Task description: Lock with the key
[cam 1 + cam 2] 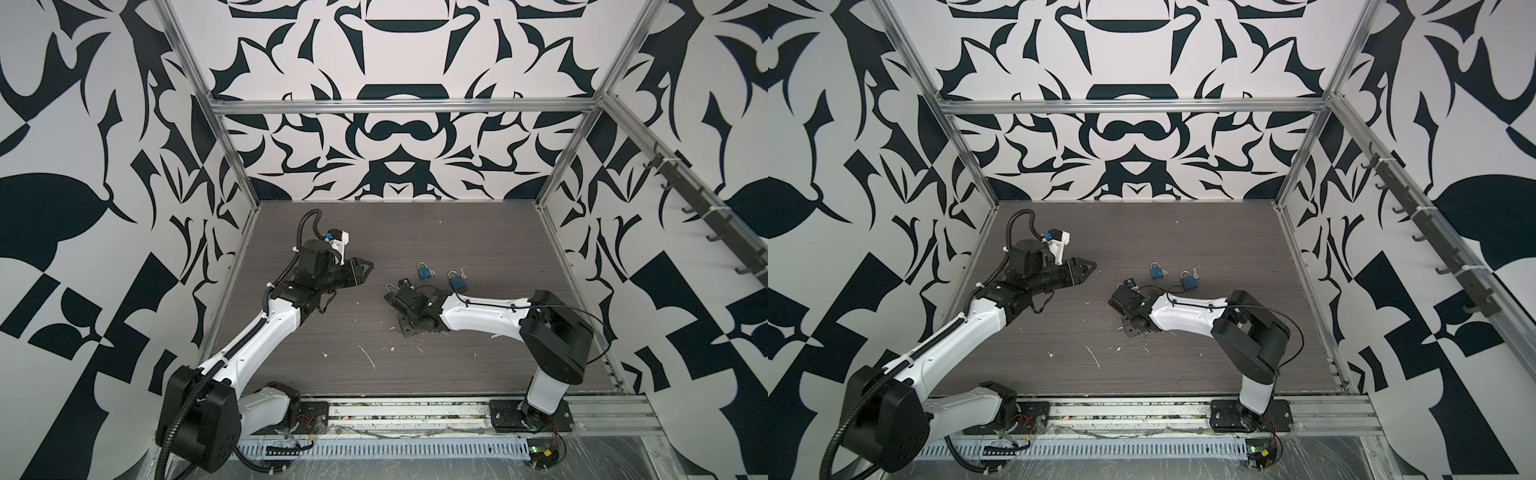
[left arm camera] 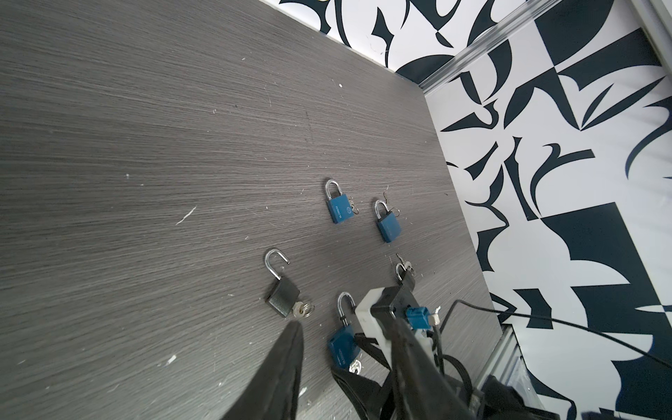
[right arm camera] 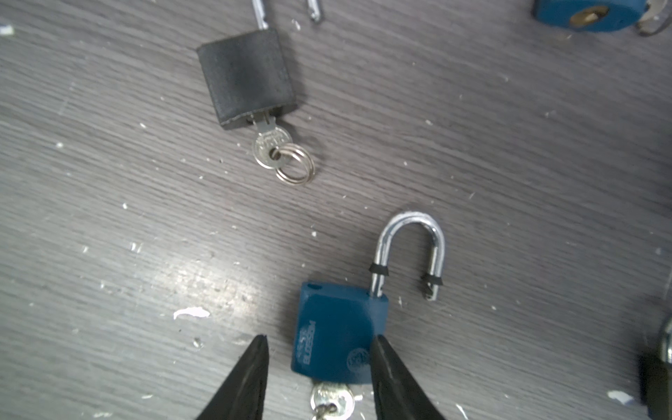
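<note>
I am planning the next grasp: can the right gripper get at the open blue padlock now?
Probably yes. The right gripper is open and its fingers flank the open blue padlock; nothing else lies between them, and the black padlock lies apart.

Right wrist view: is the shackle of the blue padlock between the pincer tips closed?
No, the blue padlock has its shackle swung aside, free end unseated.

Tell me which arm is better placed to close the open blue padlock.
Right: the right hand straddles the blue padlock, shackle open, key in. The left hand hangs far off.
</note>
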### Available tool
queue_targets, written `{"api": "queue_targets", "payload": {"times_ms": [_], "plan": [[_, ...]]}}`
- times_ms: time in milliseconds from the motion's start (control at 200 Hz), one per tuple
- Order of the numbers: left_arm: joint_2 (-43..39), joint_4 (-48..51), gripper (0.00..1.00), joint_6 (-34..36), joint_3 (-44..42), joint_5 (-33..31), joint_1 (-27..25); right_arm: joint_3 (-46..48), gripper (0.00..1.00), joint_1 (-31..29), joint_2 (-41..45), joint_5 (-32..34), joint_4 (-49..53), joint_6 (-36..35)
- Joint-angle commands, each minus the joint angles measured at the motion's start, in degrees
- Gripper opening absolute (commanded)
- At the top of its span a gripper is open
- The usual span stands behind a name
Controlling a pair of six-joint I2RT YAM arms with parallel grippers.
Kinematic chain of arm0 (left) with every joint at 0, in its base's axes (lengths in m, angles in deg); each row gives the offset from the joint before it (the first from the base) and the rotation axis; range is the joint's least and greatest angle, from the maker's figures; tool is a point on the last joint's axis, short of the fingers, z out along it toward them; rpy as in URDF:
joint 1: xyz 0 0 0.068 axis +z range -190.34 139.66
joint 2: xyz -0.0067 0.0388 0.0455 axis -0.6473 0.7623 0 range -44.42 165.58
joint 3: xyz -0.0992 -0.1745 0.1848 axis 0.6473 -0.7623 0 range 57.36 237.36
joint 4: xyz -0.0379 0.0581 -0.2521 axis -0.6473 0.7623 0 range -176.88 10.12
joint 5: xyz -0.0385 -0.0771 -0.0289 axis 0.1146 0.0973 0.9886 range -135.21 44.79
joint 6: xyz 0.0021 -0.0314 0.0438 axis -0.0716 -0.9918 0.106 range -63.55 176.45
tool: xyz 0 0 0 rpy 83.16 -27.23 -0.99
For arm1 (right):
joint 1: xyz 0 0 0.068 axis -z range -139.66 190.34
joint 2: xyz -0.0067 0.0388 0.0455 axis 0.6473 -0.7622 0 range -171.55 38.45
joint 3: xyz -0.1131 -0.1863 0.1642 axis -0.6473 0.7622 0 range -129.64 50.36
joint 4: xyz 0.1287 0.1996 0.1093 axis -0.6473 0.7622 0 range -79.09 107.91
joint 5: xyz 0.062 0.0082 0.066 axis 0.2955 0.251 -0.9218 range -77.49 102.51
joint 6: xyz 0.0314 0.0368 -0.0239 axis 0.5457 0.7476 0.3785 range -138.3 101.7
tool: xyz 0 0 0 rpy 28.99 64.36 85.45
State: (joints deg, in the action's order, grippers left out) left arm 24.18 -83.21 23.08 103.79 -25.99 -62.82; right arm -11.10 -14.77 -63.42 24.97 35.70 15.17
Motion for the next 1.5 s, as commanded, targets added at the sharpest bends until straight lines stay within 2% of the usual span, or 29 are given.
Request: {"api": "queue_targets", "payload": {"times_ms": [0,440,735,800,945,1180,1315,1340,1495], "plan": [[0.74,-1.02,0.43,0.49,-0.82,-0.15,0.33,-1.92,0.49,0.84,-0.24,-0.63,1.32,1.42],[3.39,-2.17,0.43,1.2,0.48,1.16,0.68,-2.5,0.49,2.73,-1.71,-0.84,1.14,2.63],[3.5,-2.04,0.43,1.28,0.62,2.62,1.12,-3.77,0.42,3.34,-3.69,-0.87,2.01,2.38],[3.13,-2.25,0.43,1.28,0.16,2.39,1.12,-3.55,0.38,3.42,-3.52,-3.09,2.08,2.39],[2.94,-2.09,0.43,1.2,-0.02,2.38,1.21,-3.09,0.18,3.37,-2.77,-2.83,1.97,2.39],[2.92,-0.45,0.42,2.59,0.82,2.46,1.21,-3.06,0.03,3.4,2.4,-1.98,2.33,-0.3],[2.77,-0.23,0.41,2.39,0.95,2.99,1.21,-3.01,0.0,3.4,6.44,-1.95,2.48,-1.95],[2.77,-0.47,0.42,2.26,0.96,3.02,1.14,-3.21,0.0,3.43,7.08,0.21,2.78,-2.32],[3.91,-1.64,0.41,2.43,2.17,3.64,1.21,-3.14,0.0,3.39,12.52,1.36,2.32,-4.46]]}}
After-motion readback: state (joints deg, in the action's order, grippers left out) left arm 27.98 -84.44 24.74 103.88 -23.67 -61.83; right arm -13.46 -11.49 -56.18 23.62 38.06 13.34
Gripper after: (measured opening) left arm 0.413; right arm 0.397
